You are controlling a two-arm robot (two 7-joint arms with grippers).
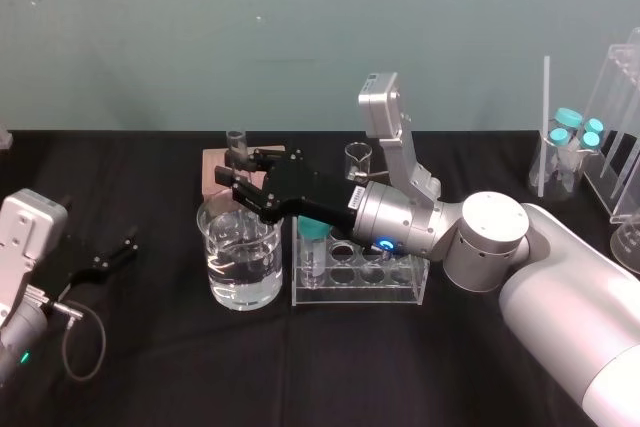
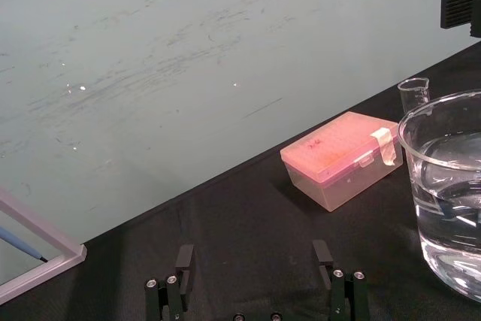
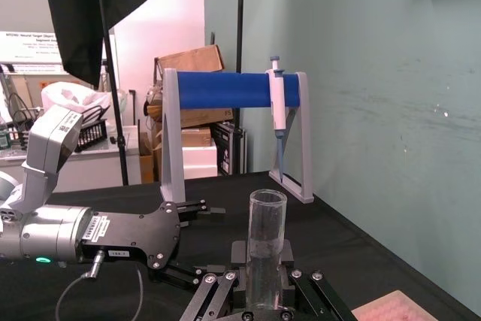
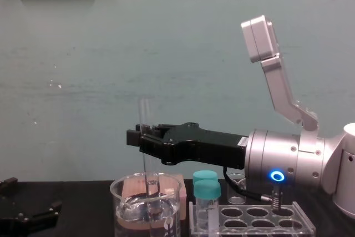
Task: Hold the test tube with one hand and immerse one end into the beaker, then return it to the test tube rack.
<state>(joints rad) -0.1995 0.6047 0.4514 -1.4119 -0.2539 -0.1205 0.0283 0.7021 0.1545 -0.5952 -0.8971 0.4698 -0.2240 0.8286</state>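
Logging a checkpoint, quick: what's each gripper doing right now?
Left gripper: open, empty.
Right gripper: shut on the test tube.

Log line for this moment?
right gripper shut on test tube | lower end in beaker | left gripper open, parked left | test tube rack: return pending

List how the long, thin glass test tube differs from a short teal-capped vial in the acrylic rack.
The long, thin glass test tube is far taller and slimmer than the short teal-capped vial. The tube is open-topped; the vial is capped. The right gripper holds the tube, lower end in the wide glass beaker; the vial stands in the clear acrylic rack. Both are clear and upright.
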